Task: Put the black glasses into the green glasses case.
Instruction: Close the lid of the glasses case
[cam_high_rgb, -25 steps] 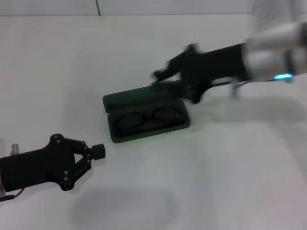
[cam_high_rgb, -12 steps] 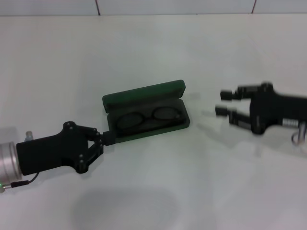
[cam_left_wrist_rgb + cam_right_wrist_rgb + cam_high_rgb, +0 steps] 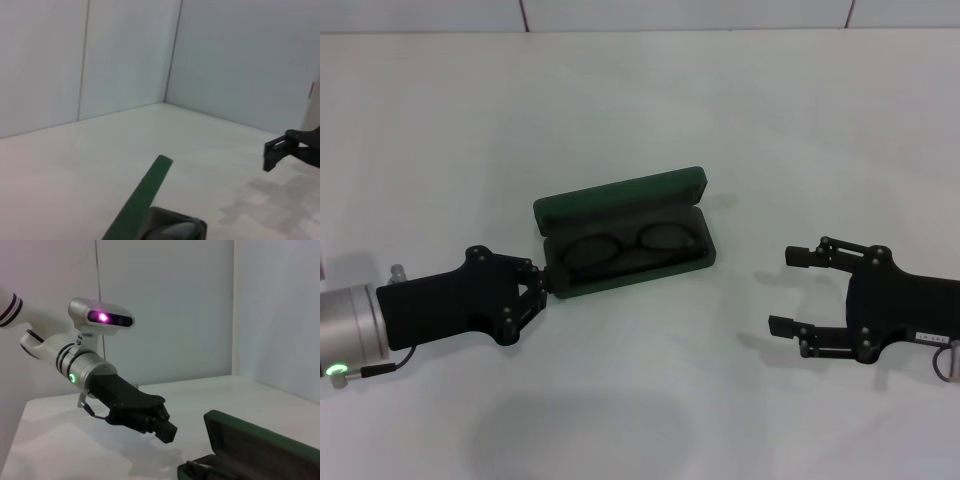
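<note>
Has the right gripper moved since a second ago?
Yes. The right gripper, then at the green glasses case lid, is now well clear to the case's right and nearer the robot, open. The black glasses lie inside.

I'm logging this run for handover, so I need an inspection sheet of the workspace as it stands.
Surface: plain white table, bare apart from the items below.
Job's things: dark green rectangular hard glasses case lies open, lid raised at the far side; thin black-framed oval-lens glasses lie inside its tray.
Clutter: nothing seen.
Grippers: left gripper, fingers closed, tip at the case's near-left corner; contact cannot be told. Right gripper is open, holding nothing, apart from the case on the gripper's left.
Cables: thin dark wire by the left wrist; a loop at the right wrist.
Surroundings: pale panelled walls behind the table.
</note>
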Motion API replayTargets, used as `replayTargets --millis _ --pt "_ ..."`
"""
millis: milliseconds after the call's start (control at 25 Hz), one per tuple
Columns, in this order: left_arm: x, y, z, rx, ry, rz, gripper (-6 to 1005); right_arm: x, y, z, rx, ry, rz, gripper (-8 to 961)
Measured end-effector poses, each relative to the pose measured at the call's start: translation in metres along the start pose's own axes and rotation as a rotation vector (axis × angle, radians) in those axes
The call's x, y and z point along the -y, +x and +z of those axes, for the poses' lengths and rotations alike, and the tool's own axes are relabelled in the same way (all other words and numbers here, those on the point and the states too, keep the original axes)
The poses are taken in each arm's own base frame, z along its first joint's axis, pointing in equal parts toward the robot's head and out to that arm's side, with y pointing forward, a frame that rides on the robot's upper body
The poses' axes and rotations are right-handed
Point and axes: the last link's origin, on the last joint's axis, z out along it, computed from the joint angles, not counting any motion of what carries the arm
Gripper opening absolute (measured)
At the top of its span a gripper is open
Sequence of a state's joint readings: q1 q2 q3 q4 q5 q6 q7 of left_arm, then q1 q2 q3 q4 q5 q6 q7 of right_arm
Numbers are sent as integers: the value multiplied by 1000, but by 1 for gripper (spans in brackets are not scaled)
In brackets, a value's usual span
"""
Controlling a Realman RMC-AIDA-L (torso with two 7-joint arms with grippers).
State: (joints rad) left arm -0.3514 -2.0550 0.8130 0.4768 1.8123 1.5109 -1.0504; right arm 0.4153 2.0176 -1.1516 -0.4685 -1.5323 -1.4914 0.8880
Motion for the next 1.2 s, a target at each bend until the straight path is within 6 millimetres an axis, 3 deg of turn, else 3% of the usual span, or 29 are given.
replayTargets --millis 440,720,1200 --pt "21 -3 11 56 131 -24 -1 -5 5 -3 -6 -7 7 805" --pt "44 5 19 100 217 -20 -1 -7 4 -3 1 -14 8 805" --pt "52 11 19 100 241 -8 -1 -7 4 -4 2 -16 4 805"
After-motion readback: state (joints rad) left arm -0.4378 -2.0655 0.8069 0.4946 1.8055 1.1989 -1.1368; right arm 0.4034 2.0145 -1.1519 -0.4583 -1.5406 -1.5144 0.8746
